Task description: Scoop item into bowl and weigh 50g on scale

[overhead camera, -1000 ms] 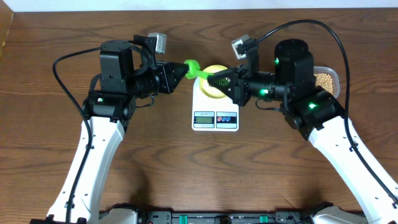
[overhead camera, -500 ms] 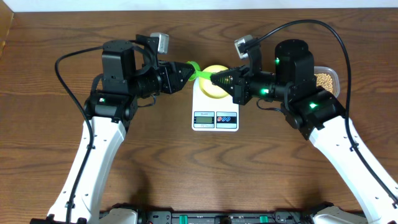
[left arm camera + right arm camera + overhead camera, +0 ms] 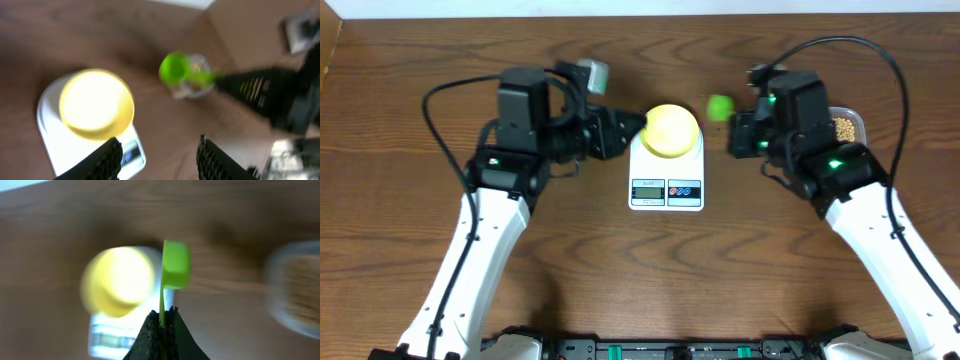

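The pale-yellow bowl (image 3: pixel 671 130) sits on the white scale (image 3: pixel 667 185), and looks empty. My right gripper (image 3: pixel 162 316) is shut on the thin handle of a green scoop (image 3: pixel 175 264), held in the air to the right of the bowl (image 3: pixel 119 281). In the overhead view the scoop (image 3: pixel 720 107) hangs between the bowl and the clear tub (image 3: pixel 856 120) of tan beans (image 3: pixel 843 129). My left gripper (image 3: pixel 160 156) is open and empty, just left of the bowl (image 3: pixel 96 102). The scoop (image 3: pixel 173 68) shows blurred beyond it.
The tub of beans (image 3: pixel 296 291) stands at the far right, partly hidden by my right arm in the overhead view. The scale's display and buttons (image 3: pixel 667 188) face the front edge. A black rail runs along the table's front.
My left gripper has let go of the scoop and opened. My right gripper has carried the scoop to the right, away from the bowl and towards the tub.
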Controlling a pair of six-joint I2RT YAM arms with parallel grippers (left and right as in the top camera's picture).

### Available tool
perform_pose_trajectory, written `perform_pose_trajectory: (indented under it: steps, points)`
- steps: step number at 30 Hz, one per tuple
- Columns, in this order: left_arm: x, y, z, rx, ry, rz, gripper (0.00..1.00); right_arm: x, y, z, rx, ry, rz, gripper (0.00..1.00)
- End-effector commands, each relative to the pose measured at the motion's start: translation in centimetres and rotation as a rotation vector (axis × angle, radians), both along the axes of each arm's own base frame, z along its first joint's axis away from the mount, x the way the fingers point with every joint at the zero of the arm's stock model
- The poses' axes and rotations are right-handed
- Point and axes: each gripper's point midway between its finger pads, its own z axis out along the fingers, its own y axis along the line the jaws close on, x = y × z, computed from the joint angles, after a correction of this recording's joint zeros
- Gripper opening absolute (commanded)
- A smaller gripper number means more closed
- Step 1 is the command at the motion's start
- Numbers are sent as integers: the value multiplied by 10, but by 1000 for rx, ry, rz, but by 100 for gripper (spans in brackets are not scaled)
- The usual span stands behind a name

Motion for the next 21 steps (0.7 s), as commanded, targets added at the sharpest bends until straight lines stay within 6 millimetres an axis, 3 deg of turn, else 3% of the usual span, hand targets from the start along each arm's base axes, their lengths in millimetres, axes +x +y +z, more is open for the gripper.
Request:
perform_pose_trajectory:
  steps: [1, 9, 12, 21]
  points:
    - [-9, -7, -12, 176, -60, -10, 51, 12, -56, 4, -148, -26, -200, 1]
    - [-57, -51, -49, 350, 1, -154, 51, 9, -101, 5, -209, 15, -320, 1]
    - [-70, -62, -76, 419, 67, -206, 51, 6, -116, 2, -222, 42, -356, 1]
    - [-71, -79, -144, 645, 98, -229, 51, -5, -134, -7, -244, 101, -388, 1]
